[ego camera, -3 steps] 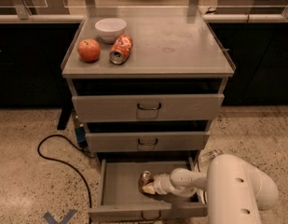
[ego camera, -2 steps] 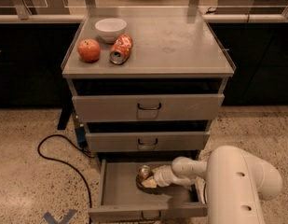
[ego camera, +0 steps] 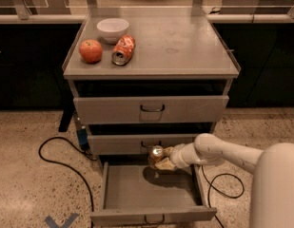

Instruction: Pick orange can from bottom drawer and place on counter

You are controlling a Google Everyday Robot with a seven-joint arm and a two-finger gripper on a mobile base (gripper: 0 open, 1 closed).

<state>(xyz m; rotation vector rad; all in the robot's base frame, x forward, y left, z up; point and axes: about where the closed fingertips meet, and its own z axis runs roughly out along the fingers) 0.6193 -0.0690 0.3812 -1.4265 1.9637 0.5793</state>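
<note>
The bottom drawer [ego camera: 151, 212] is pulled open under the cabinet. My gripper [ego camera: 161, 161] is shut on the orange can [ego camera: 156, 157], a small brownish-orange can with a silver lid. I hold it upright above the back of the open drawer, just in front of the middle drawer's face. My white arm reaches in from the right. The counter [ego camera: 184, 44] is the pale grey cabinet top above.
On the counter's left stand a white bowl [ego camera: 112, 29], a red apple [ego camera: 90, 50] and a dented red-orange-and-white can [ego camera: 123, 50] on its side. The two upper drawers [ego camera: 151, 109] are shut. A black cable [ego camera: 56, 156] loops on the floor at the left.
The can has come up off the drawer floor in my gripper. My arm has risen and drawn the can toward the level of the middle drawer's front.
</note>
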